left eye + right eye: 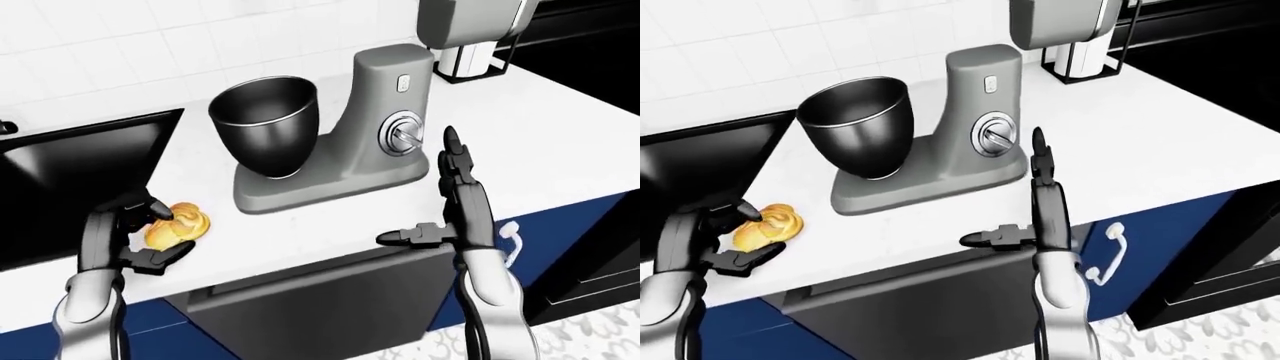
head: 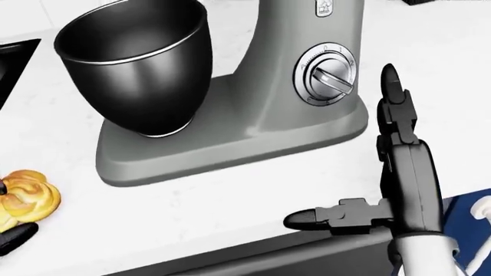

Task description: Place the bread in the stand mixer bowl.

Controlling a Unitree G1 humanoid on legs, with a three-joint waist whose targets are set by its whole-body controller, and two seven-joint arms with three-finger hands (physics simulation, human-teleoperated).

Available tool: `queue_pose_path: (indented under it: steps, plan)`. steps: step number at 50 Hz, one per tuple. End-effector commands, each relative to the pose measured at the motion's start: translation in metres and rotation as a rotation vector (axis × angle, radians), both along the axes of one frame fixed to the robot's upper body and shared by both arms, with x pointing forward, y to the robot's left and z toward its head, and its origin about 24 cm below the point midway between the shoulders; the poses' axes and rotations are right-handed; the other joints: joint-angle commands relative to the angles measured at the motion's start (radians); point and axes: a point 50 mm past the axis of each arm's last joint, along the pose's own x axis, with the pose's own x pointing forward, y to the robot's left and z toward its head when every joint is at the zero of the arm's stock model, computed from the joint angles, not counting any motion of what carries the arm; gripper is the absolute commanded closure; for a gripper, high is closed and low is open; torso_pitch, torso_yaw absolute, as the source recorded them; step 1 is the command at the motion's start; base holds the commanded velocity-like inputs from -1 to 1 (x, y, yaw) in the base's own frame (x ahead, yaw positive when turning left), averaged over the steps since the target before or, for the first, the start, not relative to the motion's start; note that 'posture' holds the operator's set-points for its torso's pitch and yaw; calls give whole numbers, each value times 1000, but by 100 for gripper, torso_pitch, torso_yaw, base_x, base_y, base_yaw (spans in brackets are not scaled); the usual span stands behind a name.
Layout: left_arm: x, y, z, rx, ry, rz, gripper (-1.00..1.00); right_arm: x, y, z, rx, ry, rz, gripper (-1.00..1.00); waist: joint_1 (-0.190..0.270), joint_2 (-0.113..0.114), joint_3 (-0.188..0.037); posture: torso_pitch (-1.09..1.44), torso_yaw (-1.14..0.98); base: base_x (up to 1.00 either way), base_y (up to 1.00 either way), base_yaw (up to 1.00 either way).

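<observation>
Bread in the left hand, bowl with nothing in it.
The left hand [image 1: 135,236] holds the bread [image 1: 176,224] on the tabletop [image 1: 330,225], left of the mixer bowl [image 1: 265,124]. The right hand [image 1: 440,199] is spread wide.

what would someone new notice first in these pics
The grey stand mixer stands mid-counter in the left-eye view, its dark bowl empty on its left side. At lower left, the left hand has its fingers around a golden bread roll resting on the white counter. The right hand is raised open at right, holding nothing.
</observation>
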Motion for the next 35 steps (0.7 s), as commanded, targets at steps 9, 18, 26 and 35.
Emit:
queue_pose_path:
  steps: [9, 18, 26, 35]
  plan:
    - [-8, 1, -18, -89, 195, 11, 100, -3, 1, 16, -7, -87, 1, -100, -8, -24, 15, 0, 0, 0, 0, 0]
    - [-16, 9, 36, -44, 54, 61, 100, -5, 0, 18, -13, -89, -12, -100, -12, -42, 29, 0, 0, 0, 0, 0]
    - [-19, 11, 67, -31, -16, 68, 100, -8, -2, 22, -23, -107, -19, -100, -9, -62, 42, 0, 0, 0, 0, 0]
    - [-19, 6, 85, -27, -51, 54, 100, -14, -5, 29, -31, -132, -33, -100, -2, -76, 48, 0, 0, 0, 0, 0]
